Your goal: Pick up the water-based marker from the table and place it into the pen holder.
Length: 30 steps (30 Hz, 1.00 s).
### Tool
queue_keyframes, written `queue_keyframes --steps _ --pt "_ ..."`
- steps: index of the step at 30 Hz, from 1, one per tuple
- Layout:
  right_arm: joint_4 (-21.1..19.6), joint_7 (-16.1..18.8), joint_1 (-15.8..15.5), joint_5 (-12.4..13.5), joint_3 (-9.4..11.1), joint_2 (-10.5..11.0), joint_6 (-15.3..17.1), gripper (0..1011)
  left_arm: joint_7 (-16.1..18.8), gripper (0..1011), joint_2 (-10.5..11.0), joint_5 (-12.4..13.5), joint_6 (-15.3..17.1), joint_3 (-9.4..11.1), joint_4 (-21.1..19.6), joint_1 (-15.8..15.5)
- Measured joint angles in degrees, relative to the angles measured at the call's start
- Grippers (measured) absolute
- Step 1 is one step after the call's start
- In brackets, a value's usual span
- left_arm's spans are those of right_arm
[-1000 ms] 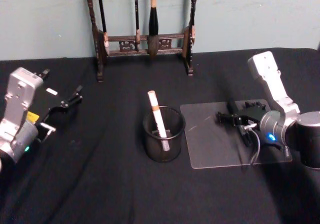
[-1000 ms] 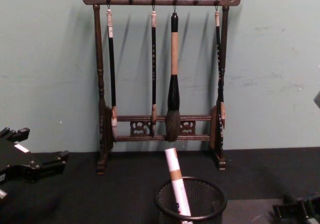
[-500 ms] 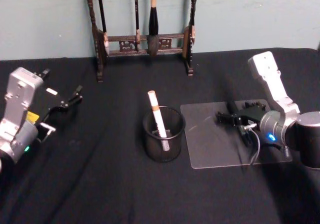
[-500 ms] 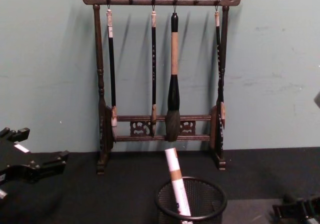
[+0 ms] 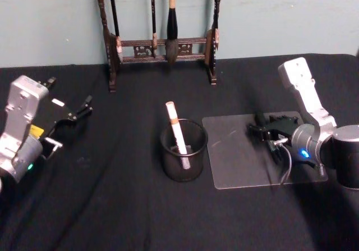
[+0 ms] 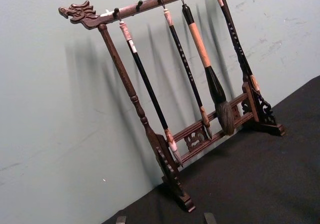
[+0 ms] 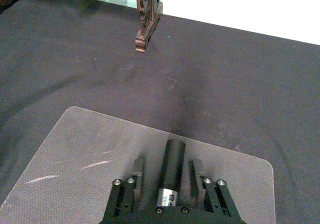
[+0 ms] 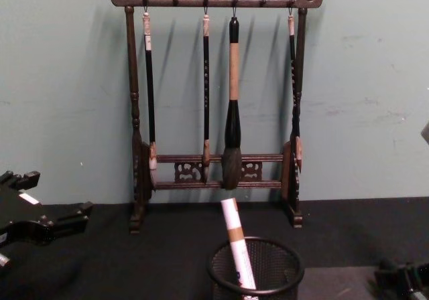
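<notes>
The white water-based marker point(image 5: 176, 129) stands tilted inside the pen holder point(image 5: 168, 162), a black mesh cup at the middle of the black table point(image 5: 112, 206). In the chest view the marker point(image 8: 236, 250) leans against the pen holder's rim point(image 8: 289, 273). My right gripper point(image 5: 259, 133) is down at a clear mat, closing and still empty, to the right of the cup; its spread fingers point(image 7: 196, 166) show in the right wrist view. At the table's left side my left gripper point(image 5: 84, 108) is parked, open and empty.
A clear plastic mat point(image 5: 230, 161) lies right of the cup. A tall dark wooden brush rack point(image 5: 162, 43) with hanging brushes stands at the table's back edge against the wall, also seen in the chest view point(image 8: 214, 173) and the left wrist view point(image 6: 165, 149).
My right gripper has begun to close. The marker, the cup and the left arm have not moved.
</notes>
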Motion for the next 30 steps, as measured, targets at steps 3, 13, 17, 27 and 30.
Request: queue_keyframes --steps 3,13,17,27,30 --pt "0.0 0.0 0.0 0.0 0.0 0.0 0.0 565 0.0 1001 0.0 0.0 0.0 0.0 0.0 0.0" --pt "0.0 0.0 0.0 0.1 0.0 0.0 0.0 238 0.0 1001 0.0 0.0 0.0 0.0 0.0 0.0" --pt "0.0 0.0 0.0 0.1 0.0 0.0 0.0 230 0.0 1001 0.0 0.0 0.0 0.0 0.0 0.0" --pt "-0.6 1.1 -0.6 0.5 1.3 -0.7 -1.2 230 0.0 1001 0.0 0.0 0.0 0.0 0.0 0.0" --pt "-1.6 1.9 -1.2 1.2 2.6 -1.3 -3.7 230 0.0 1001 0.0 0.0 0.0 0.0 0.0 0.0"
